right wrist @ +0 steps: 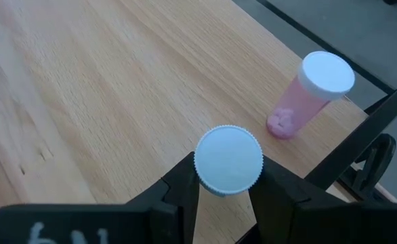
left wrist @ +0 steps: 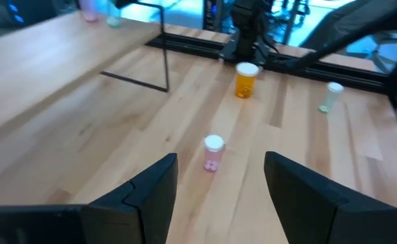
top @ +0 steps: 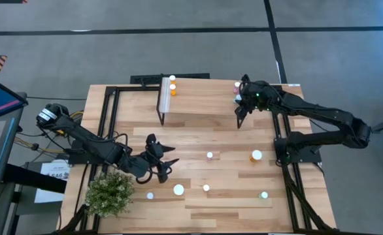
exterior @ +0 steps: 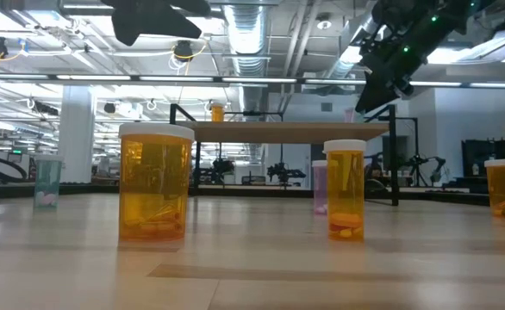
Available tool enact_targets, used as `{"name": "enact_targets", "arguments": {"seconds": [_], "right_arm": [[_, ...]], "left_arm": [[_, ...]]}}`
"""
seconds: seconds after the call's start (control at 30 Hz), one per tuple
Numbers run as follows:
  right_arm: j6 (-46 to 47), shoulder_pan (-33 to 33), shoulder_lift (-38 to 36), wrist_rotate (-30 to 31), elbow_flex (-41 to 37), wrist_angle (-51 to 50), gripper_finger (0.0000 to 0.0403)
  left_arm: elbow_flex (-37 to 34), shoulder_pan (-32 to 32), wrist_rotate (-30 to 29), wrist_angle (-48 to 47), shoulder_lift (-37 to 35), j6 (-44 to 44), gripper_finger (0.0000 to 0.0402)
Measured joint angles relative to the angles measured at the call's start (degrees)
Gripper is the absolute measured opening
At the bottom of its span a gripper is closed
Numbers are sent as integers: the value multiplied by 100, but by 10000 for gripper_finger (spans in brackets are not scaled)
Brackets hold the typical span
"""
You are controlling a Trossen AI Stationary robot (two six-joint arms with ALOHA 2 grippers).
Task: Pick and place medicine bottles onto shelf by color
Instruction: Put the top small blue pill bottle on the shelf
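Observation:
The shelf (top: pixel 201 98) stands at the table's far side, with two orange bottles (top: pixel 172 83) at its left end and a pink bottle (right wrist: pixel 308 93) upright at its right end. My right gripper (right wrist: pixel 227 196) is over that right end, shut on a white-capped bottle (right wrist: pixel 229 159) next to the pink one; the cap hides its body. My left gripper (left wrist: pixel 219 196) hovers open over the table's near left. A small pink bottle (left wrist: pixel 213 152) stands just ahead of it. Farther off stand an orange bottle (left wrist: pixel 246 78) and a pale green bottle (left wrist: pixel 332 96). My right gripper pinches the bottle just under its white cap (right wrist: pixel 229 159), one finger (right wrist: pixel 182 186) on each side, coming from above and pointing down. The bottle is upright. The cap and fingers hide whether its base rests on the shelf top.
More bottles stand on the near half of the table: a large orange one (exterior: pixel 155 185), an orange one (exterior: pixel 346 189), a pale green one (top: pixel 263 194) and small ones (top: pixel 206 188). A potted plant (top: pixel 110 192) sits at the near left corner. Black frame rails (top: pixel 106 117) run along both sides.

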Motion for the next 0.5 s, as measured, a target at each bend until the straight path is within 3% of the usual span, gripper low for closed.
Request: {"name": "enact_targets", "arguments": {"seconds": [0.27,0.5], "right_arm": [[1,0,0,0,-2,2,138],[1,0,2,0,-2,2,136]], "left_arm": [[0,0,645,2,0,-1,208],[0,-1,826,4,0,0,208]]}}
